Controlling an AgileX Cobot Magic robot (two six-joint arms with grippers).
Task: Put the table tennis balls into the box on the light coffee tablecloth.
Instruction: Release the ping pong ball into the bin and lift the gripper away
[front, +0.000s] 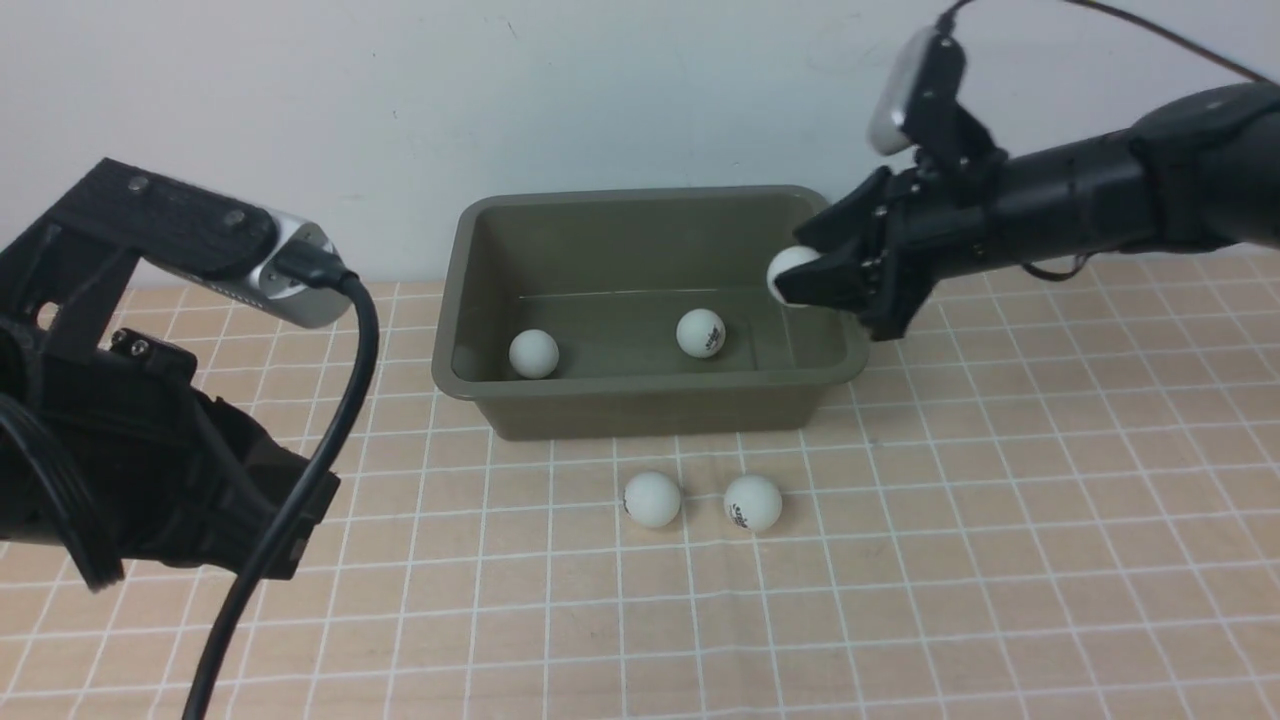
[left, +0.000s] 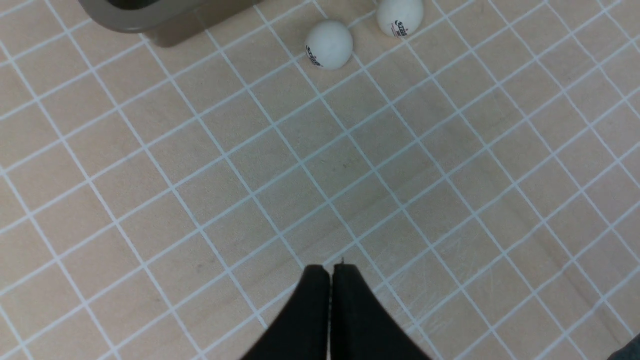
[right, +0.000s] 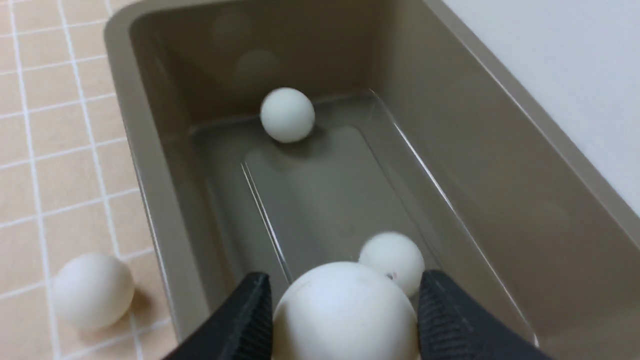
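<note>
The olive box (front: 650, 412) stands on the light coffee tablecloth (front: 1000, 560) near the back wall. Two table tennis balls (front: 534, 353) (front: 700, 332) lie on its floor. My right gripper (front: 803, 277) hovers over the box's right end, shut on a third ball (front: 789, 270); in the right wrist view this ball (right: 345, 310) sits between the fingers (right: 250, 310) above the box's inside wall (right: 500, 175). Two more balls (front: 652, 499) (front: 752, 502) rest on the cloth just in front of the box. My left gripper (left: 330, 270) is shut and empty, above bare cloth at the left.
A white wall rises right behind the box. The left arm and its black cable (front: 330, 440) fill the front view's left side. The two loose balls (left: 329, 44) (left: 400, 17) lie close together, near the middle of the box's front side.
</note>
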